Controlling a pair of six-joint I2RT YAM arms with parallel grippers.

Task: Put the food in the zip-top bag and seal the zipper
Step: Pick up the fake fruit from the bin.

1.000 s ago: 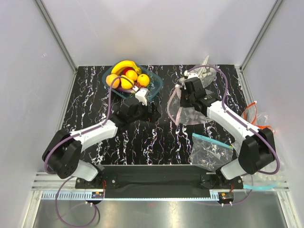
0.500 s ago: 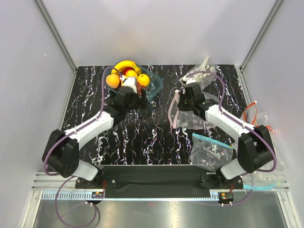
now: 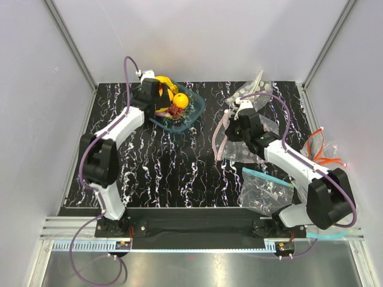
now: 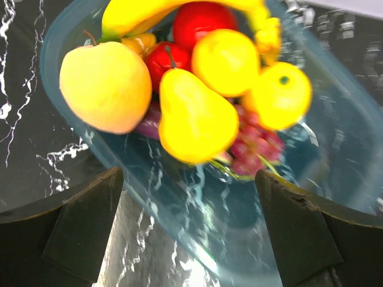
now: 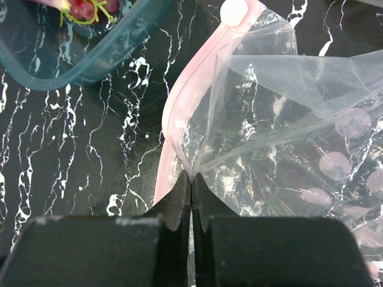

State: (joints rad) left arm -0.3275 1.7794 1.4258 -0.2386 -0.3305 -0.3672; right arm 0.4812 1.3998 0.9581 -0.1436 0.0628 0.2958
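Within the teal bowl (image 4: pixel 338 140) sits the food (image 4: pixel 194 116).

Food: glossy toy fruits heaped in a translucent teal tub (image 4: pixel 335 113), none in the bag; yellow pear (image 4: pixel 194 116) on top; pale orange peach-like round (image 4: pixel 105 84) touching its left; two oranges to its right; banana (image 4: pixel 149 12) along the far side; red rounds (image 4: pixel 200 21) beneath it; dark red grape cluster (image 4: pixel 254 149) lowest.
Clear crinkly dotted zip-top bag (image 5: pixel 275 119): crumpled, right of the tub, apart from it; pink-red zipper strip (image 5: pixel 179 107) faces the tub, pinched by the closed right gripper (image 5: pixel 191 179); white slider (image 5: pixel 233 11) at the strip's far end.
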